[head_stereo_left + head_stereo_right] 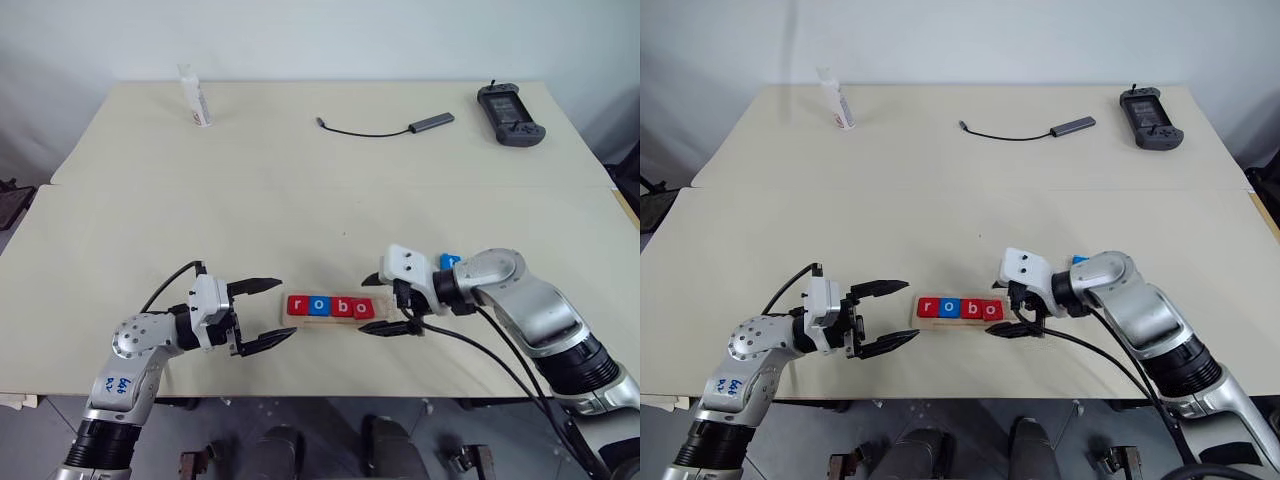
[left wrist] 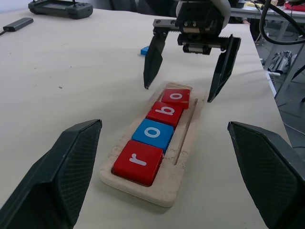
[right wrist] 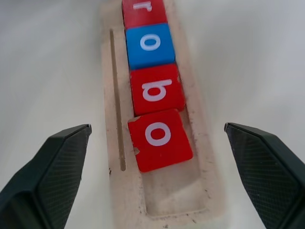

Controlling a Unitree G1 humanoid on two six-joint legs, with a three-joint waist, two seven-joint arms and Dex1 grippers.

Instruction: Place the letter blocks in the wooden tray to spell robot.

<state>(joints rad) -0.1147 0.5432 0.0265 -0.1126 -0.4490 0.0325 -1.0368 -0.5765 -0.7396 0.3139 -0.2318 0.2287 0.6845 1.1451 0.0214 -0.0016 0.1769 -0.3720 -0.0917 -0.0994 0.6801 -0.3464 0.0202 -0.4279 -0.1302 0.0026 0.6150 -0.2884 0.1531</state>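
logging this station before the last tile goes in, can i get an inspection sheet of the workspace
surface: pale table, two boards butted together.
job's things: wooden tray holds four letter blocks reading r, o, b, o; the second o block sits slightly askew; end slot empty. A blue block lies on the table beyond the tray.
clutter: white bottle and black handheld controller at the far edge.
grippers: left gripper open, level, beside the tray's r end; right gripper open above the tray's other end, holding nothing.
cables: adapter with cable on the far side.
surroundings: white wall behind.
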